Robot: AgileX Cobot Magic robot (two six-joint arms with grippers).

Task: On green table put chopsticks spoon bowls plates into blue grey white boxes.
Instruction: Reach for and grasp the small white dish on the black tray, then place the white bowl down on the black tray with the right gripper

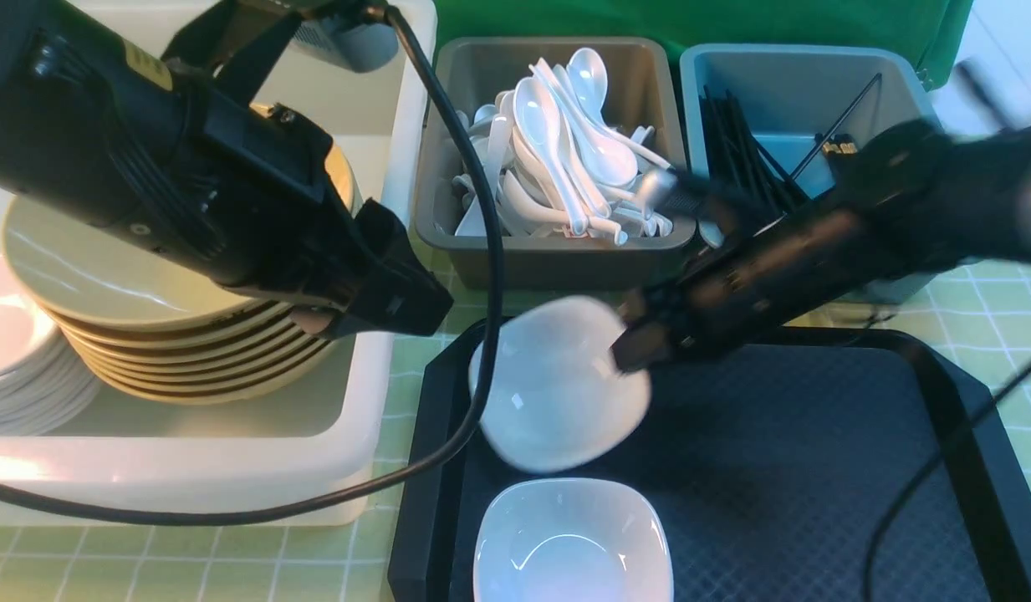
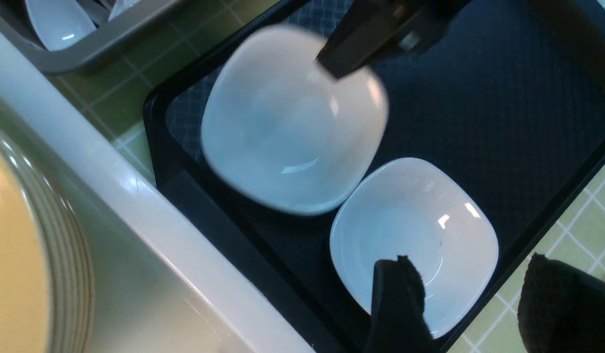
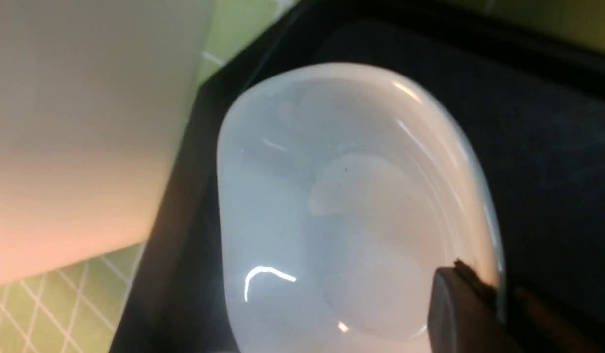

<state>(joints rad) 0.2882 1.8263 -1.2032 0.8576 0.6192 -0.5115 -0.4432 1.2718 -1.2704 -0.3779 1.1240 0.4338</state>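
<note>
My right gripper (image 1: pixel 628 351) (image 3: pixel 493 289) is shut on the rim of a small white square plate (image 1: pixel 557 385) (image 2: pixel 287 122) (image 3: pixel 341 206), which is blurred and tilted over the black tray's far left corner. A second plate (image 1: pixel 569 543) (image 2: pixel 410 235) rests on the tray's near edge. My left gripper (image 1: pixel 415 309) (image 2: pixel 469 260) hangs open and empty at the white box's (image 1: pixel 231 468) right wall. In that box are stacked tan bowls (image 1: pixel 147 318) and more white plates (image 1: pixel 22 368). Spoons (image 1: pixel 557 142) fill the grey box (image 1: pixel 557 259). Chopsticks (image 1: pixel 741 142) stand in the blue box (image 1: pixel 799 67).
The black tray (image 1: pixel 816 468) lies on the green table (image 1: pixel 1000 309), right of the white box. A black cable (image 1: pixel 482 251) loops from the left arm down across the tray's left edge. The two small boxes stand just behind the tray.
</note>
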